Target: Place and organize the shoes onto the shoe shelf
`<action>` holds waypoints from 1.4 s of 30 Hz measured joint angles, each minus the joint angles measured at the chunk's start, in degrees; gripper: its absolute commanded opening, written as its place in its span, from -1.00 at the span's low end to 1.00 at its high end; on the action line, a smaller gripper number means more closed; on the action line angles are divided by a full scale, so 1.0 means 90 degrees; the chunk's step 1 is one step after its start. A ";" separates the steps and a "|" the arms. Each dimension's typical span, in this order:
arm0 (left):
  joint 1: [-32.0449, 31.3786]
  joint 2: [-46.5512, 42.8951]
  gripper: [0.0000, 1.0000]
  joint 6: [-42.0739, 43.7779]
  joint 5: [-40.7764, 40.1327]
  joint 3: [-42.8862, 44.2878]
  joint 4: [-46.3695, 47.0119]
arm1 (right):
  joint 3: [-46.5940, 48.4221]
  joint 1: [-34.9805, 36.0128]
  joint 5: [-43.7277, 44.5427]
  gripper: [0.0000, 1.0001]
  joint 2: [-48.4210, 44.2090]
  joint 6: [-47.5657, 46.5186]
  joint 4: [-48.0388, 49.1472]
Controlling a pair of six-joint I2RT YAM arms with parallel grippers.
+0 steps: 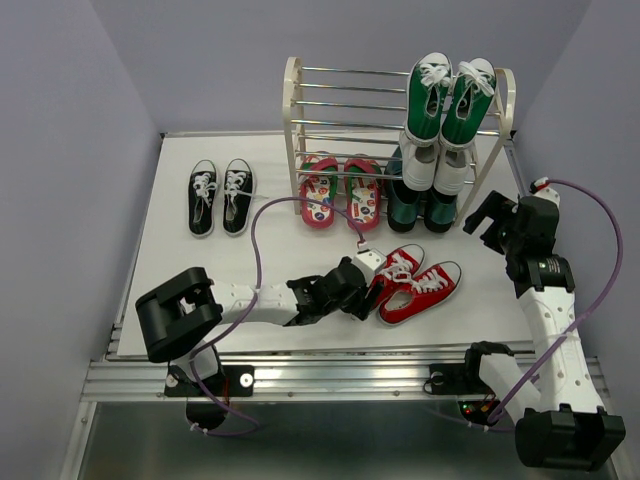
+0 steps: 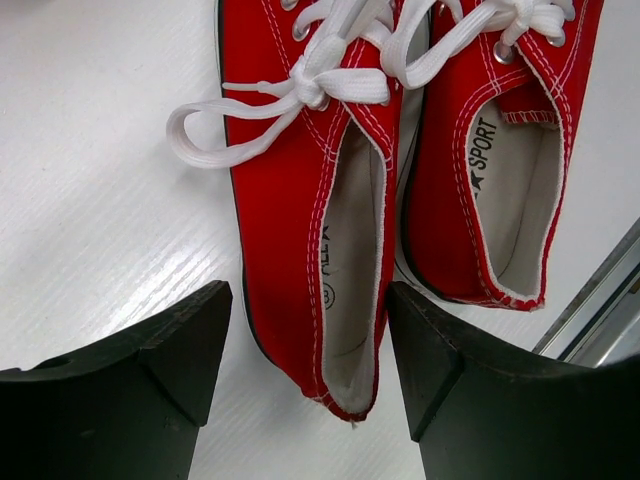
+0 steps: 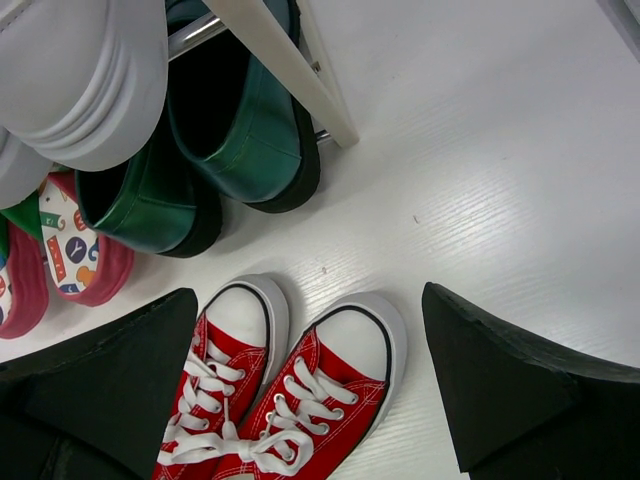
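Red sneakers: left arm reaches low, fingers straddling one heel

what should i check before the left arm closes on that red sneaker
1. Left jaws around one heel only: ok, they straddle one red sneaker.
2. Laces clear of the jaws: ok, the loose loop lies ahead of them.
3. Second red sneaker clear of the inner finger: cannot tell, it lies very close.
4. Free tier on the shoe shelf: ok, the upper left rods are bare.
5. Right arm out of the way: ok, beside the shelf's right end, jaws open.
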 measured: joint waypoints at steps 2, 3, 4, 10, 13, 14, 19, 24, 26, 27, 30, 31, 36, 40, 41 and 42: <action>0.0000 0.0000 0.39 -0.0002 0.0000 0.0000 -0.0007 | 0.0000 0.0000 0.0019 1.00 -0.0017 0.0000 0.0000; 0.0000 0.0000 0.34 -0.0005 0.0005 0.0000 -0.0005 | 0.0000 0.0000 0.0029 1.00 -0.0017 0.0000 0.0000; 0.0000 0.0000 0.29 -0.0002 0.0012 0.0000 -0.0005 | 0.0000 0.0000 0.0036 1.00 -0.0017 0.0000 0.0000; -0.0049 0.0017 0.23 -0.0005 -0.0024 0.0034 -0.0051 | 0.0000 0.0000 0.0066 1.00 -0.0019 0.0000 0.0000; -0.0090 0.0070 0.22 -0.0007 -0.0117 0.0092 -0.0102 | 0.0000 0.0000 0.0129 1.00 -0.0049 0.0002 -0.0002; -0.0095 0.0090 0.22 -0.0007 -0.0153 0.0107 -0.0114 | 0.0000 0.0000 0.0151 1.00 -0.0063 0.0002 0.0000; -0.0175 0.0163 -1.00 -0.0015 -0.0277 0.0172 -0.0155 | 0.0000 0.0000 0.0240 1.00 -0.0151 0.0002 0.0000; -0.0304 0.0355 -1.00 -0.0146 -0.0678 0.0503 -0.0554 | -0.0002 0.0000 0.0384 1.00 -0.0209 0.0007 -0.0002; -0.0340 0.0342 -1.00 -0.0262 -0.0869 0.0515 -0.0617 | -0.0010 0.0000 0.0430 1.00 -0.0277 0.0010 -0.0002; -0.0357 0.0330 -1.00 -0.0299 -0.0964 0.0515 -0.0631 | -0.0012 0.0000 0.0449 1.00 -0.0311 0.0010 -0.0002; -0.0408 0.0092 -1.00 -0.0333 -0.1333 0.0466 -0.0758 | -0.0012 0.0000 0.0520 1.00 -0.0415 0.0024 -0.0002; -0.0437 -0.0177 -1.00 -0.0333 -0.1515 0.0381 -0.0891 | -0.0012 0.0000 0.0539 1.00 -0.0437 0.0027 0.0000; -0.0488 -0.1426 -1.00 -0.0330 -0.2227 0.0044 -0.1258 | -0.0015 0.0000 0.0595 1.00 -0.0466 0.0029 -0.0002; -0.0493 -0.2011 -1.00 -0.0255 -0.2713 0.0032 -0.1248 | -0.0024 0.0000 0.0612 1.00 -0.0478 0.0029 -0.0002; -0.0500 -0.2149 -1.00 -0.0209 -0.2839 0.0032 -0.1256 | -0.0024 0.0000 0.0614 1.00 -0.0488 0.0029 -0.0002; -0.0503 -0.2280 -1.00 -0.0143 -0.2977 0.0032 -0.1273 | -0.0027 0.0000 0.0617 1.00 -0.0503 0.0029 0.0000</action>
